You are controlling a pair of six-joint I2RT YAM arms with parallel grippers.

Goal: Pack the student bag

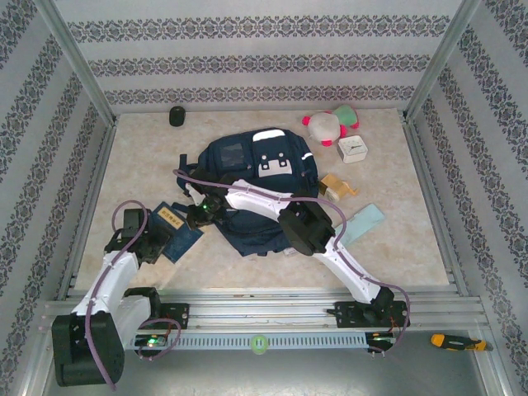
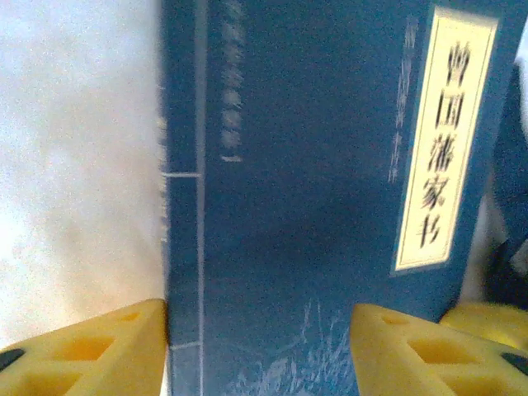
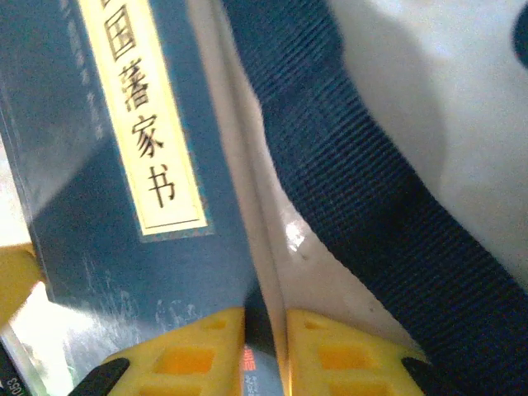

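Bag (image 1: 256,161) lies mid on the desk (image 1: 396,256), book (image 2: 313,206) just left of it. Right fingers (image 3: 194,351) pinch the book's edge; left fingers (image 2: 99,351) stand open over it. Such a thin grip may slip, so the book could fall when lifted.

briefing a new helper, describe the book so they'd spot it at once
Find the big navy student bag in the middle of the table. Just off its near-left corner is a flat dark blue book. Its cream title strip with black Chinese characters sets it apart from the bag.
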